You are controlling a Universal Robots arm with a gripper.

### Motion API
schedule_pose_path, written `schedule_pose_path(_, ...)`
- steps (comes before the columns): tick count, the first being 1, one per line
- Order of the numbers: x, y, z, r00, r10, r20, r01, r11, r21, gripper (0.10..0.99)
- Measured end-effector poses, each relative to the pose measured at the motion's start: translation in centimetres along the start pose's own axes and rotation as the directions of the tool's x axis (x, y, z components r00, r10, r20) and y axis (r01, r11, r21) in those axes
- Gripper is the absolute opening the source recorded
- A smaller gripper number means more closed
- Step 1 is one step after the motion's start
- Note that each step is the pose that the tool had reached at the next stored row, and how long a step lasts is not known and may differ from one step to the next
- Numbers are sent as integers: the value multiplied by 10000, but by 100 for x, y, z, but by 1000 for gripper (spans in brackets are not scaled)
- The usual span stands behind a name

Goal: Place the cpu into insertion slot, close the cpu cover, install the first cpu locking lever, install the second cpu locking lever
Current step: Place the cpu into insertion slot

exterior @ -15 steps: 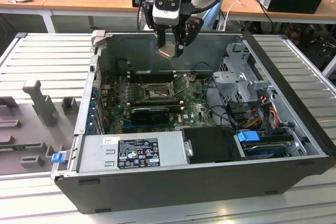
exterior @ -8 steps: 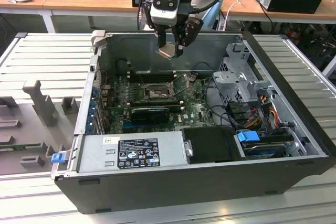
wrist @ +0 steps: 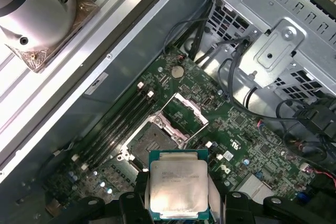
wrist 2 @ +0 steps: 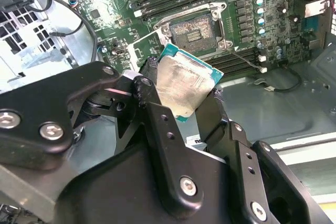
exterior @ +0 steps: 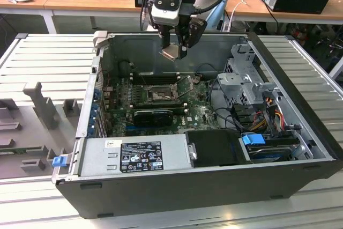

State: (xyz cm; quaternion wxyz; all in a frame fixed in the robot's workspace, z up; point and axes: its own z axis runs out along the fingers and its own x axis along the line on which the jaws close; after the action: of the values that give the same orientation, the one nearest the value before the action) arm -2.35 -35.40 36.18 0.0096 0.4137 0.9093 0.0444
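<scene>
gripper (wrist 2: 185,90) pinching cpu (wrist: 178,188) by its edges, held well above insertion slot (wrist 2: 192,31)

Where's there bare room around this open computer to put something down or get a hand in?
Bare: the ribbed table on the exterior view's right of the case. The view's left side carries grey fixtures. Inside is crowded: cables beside the board, and the gripper holding the cpu over it.

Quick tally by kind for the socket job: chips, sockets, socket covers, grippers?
Chip: 1, held in the gripper
Socket: 1, open, nothing in it
Cover: 1, flipped up beside the socket
Gripper: 1, above the board
Total: 4
</scene>
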Motion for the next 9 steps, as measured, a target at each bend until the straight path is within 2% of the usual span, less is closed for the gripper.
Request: schedule_pose_path(9, 0, 0, 1, 9982, 600, 54, -600, 9982, -13, 533)
